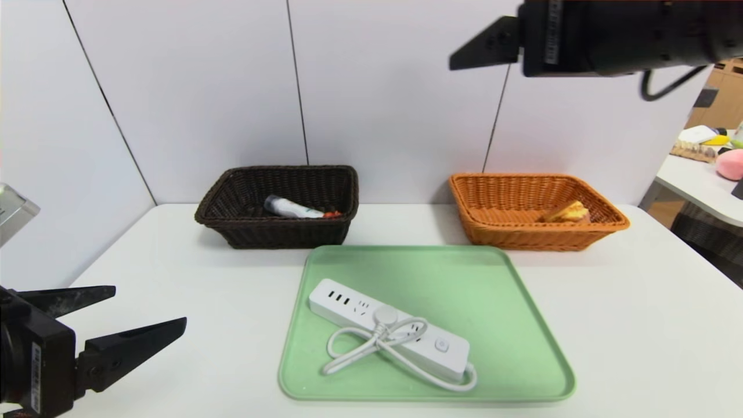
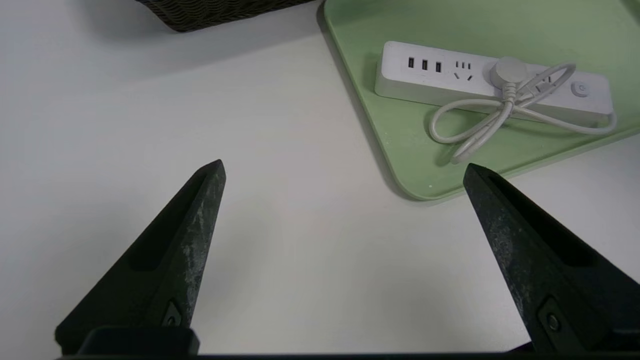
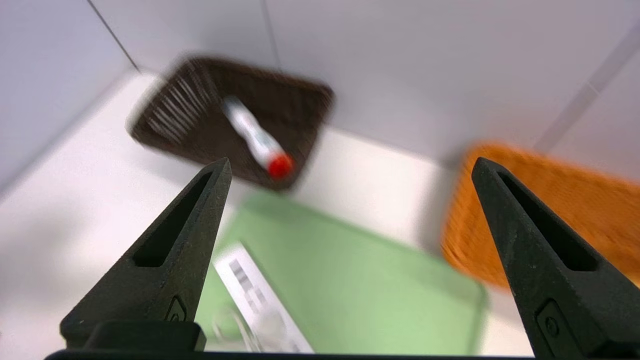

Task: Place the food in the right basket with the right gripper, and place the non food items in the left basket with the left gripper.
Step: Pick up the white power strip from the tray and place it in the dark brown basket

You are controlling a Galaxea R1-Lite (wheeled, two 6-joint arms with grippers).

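On the green tray point(image 1: 511, 325) at the centre of the tabletop point(image 1: 638, 325) lies the power strip point(image 1: 388, 328), the only thing left to sort, its cord looped over its body. The bottle point(image 1: 292, 208) with its red cap sits in the left basket point(image 1: 278, 232) at eleven o'clock from the tray; the food point(image 1: 569, 212) rests in the right basket point(image 1: 493, 232) at one o'clock. My right end effector point(image 3: 350, 167) hangs high above the right side of the scene, jaws spread wide and empty, so I judge its share done. My left end effector point(image 2: 345, 170) hovers at eight o'clock of the tray, jaws fully apart, nothing between them. To do this step well, I would bring it over the strip's socket end, clear of the plug and cord loops, and close across the narrow width so the body doesn't swing; the trailing cord could snag on the tray rim, so I'd lift high before crossing to the dark basket. I can read no brand or lettering on the strip; only sockets and a round button show.
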